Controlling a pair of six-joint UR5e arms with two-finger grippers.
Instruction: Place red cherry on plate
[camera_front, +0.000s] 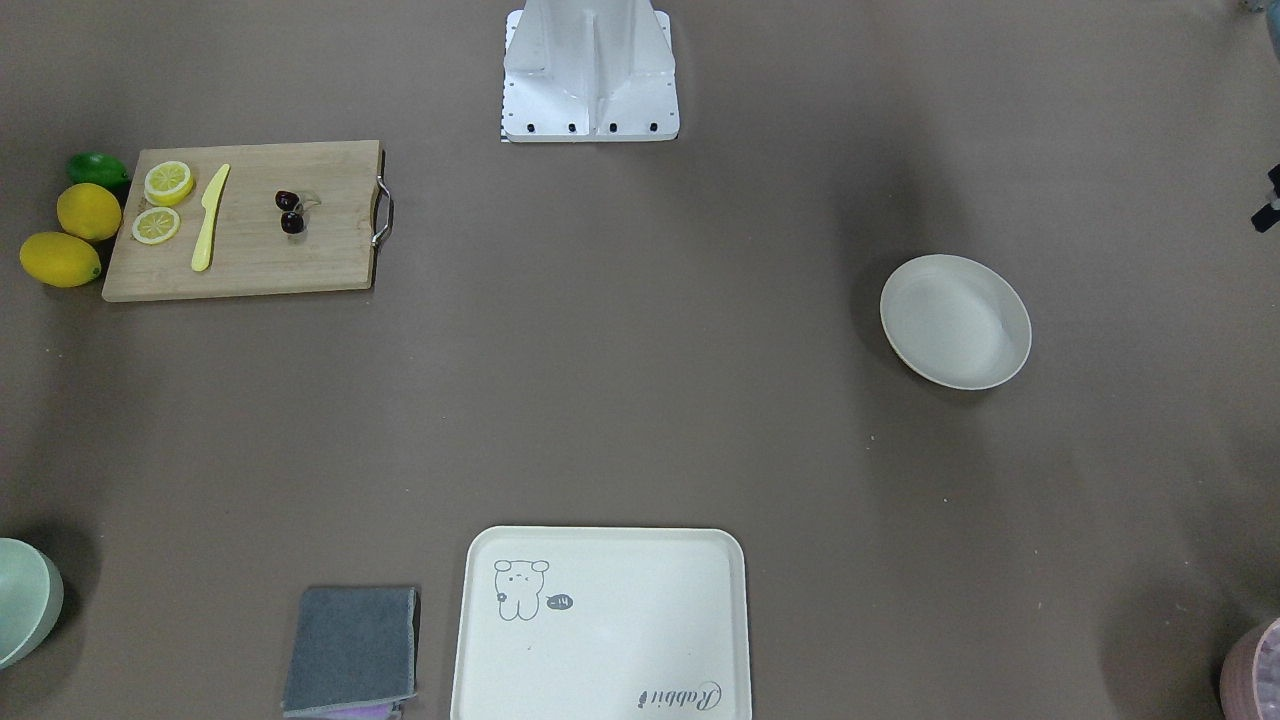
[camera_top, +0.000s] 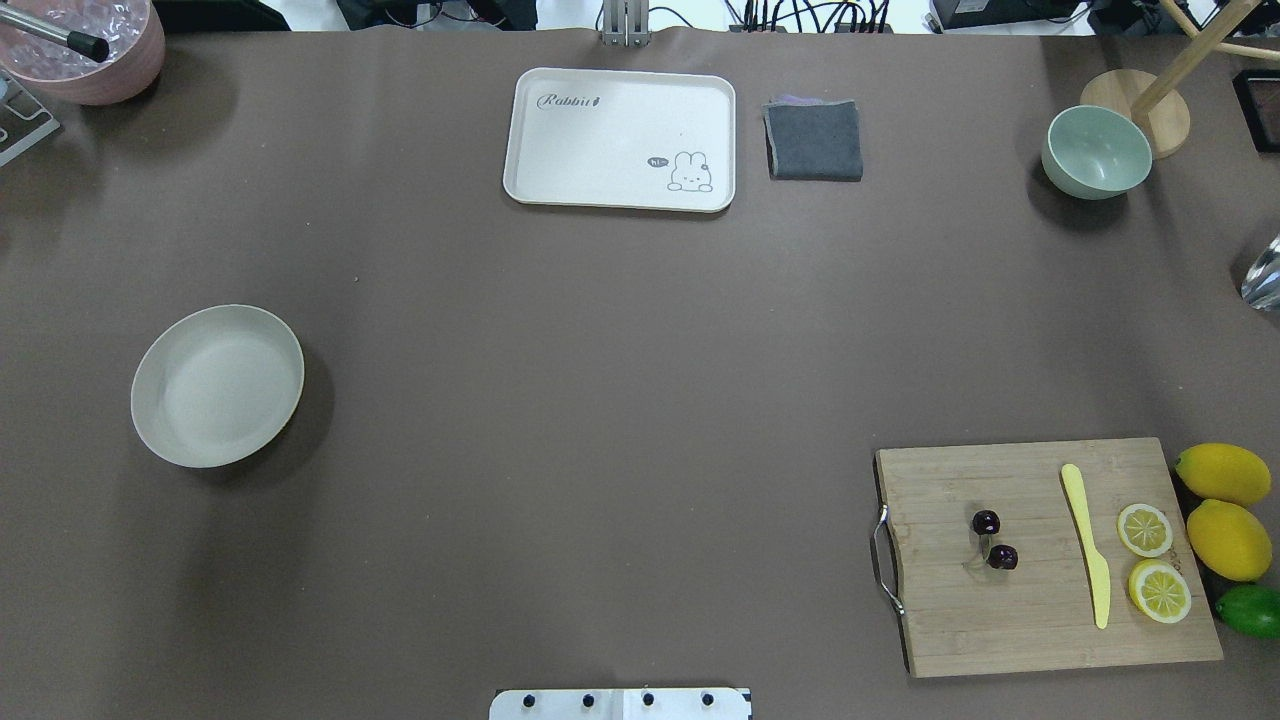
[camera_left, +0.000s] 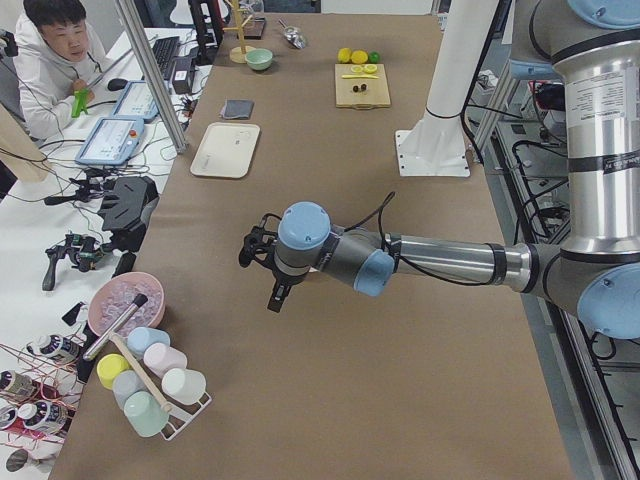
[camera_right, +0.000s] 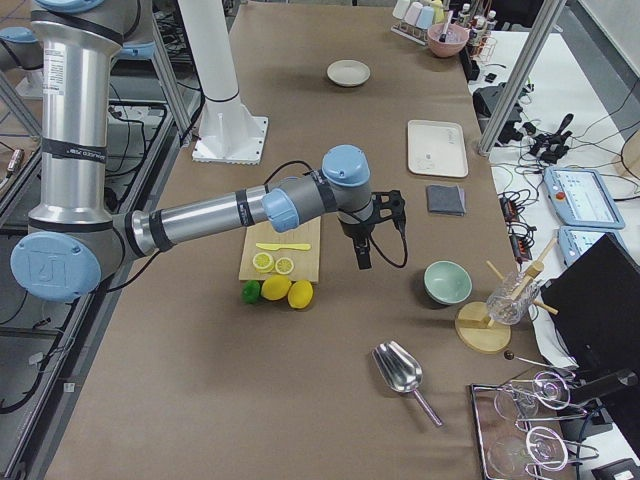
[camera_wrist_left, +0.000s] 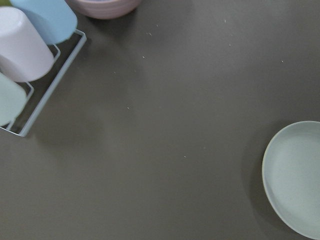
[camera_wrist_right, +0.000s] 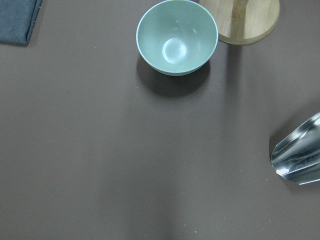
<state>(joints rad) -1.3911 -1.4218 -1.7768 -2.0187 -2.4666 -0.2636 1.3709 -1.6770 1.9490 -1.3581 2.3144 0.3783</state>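
Note:
The red cherry (camera_front: 290, 212) (camera_top: 995, 540), a dark pair on a pale stem, lies on the wooden cutting board (camera_top: 1040, 600), far along the table in the left side view (camera_left: 363, 88). The plate (camera_front: 955, 320) (camera_top: 217, 385) stands empty at the table's other side, seen at the left wrist view's right edge (camera_wrist_left: 297, 177) and in the distance of the right side view (camera_right: 348, 72). My left gripper (camera_left: 265, 270) hangs above the table near the plate's end. My right gripper (camera_right: 362, 252) hovers beyond the board. Both show only in the side views, and both are open.
On the board lie a yellow knife (camera_top: 1088, 545) and two lemon slices (camera_top: 1150, 560); lemons (camera_top: 1225, 505) and a lime (camera_top: 1250, 610) sit beside it. A rabbit tray (camera_top: 620, 138), grey cloth (camera_top: 813, 140), green bowl (camera_top: 1095, 152), metal scoop (camera_wrist_right: 300, 155) and cup rack (camera_wrist_left: 30, 65) ring the table.

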